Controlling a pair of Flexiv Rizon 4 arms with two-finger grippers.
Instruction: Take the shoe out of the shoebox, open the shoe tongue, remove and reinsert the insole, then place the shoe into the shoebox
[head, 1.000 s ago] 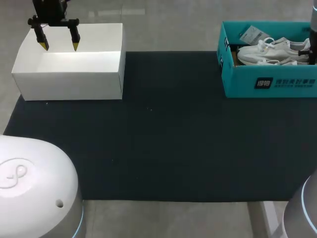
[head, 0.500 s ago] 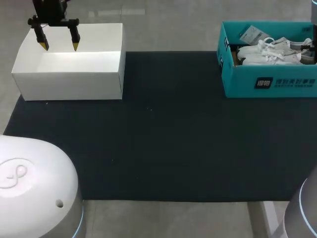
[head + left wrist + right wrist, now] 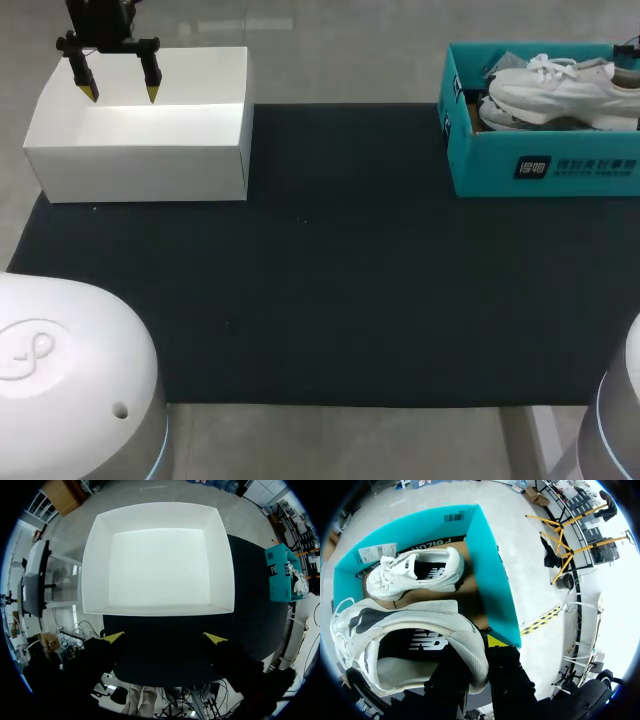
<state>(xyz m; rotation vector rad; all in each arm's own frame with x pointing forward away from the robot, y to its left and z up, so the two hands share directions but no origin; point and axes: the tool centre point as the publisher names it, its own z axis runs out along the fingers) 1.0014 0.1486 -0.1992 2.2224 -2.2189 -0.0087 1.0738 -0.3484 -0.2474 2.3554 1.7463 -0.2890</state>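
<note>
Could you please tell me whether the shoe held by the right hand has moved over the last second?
Yes. The shoe has risen: it lay low inside the box before, and now shows above the box's front rim.

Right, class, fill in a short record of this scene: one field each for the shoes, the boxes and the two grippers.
held shoe: white, gripped at the heel, above the teal box
second shoe: white, lying in the teal box
teal box: open, at the far right of the mat
white box: open, at the mat's far left
left gripper: open, holding nothing, over the white box
right gripper: shut on the held shoe's heel, one finger inside, one outside
</note>
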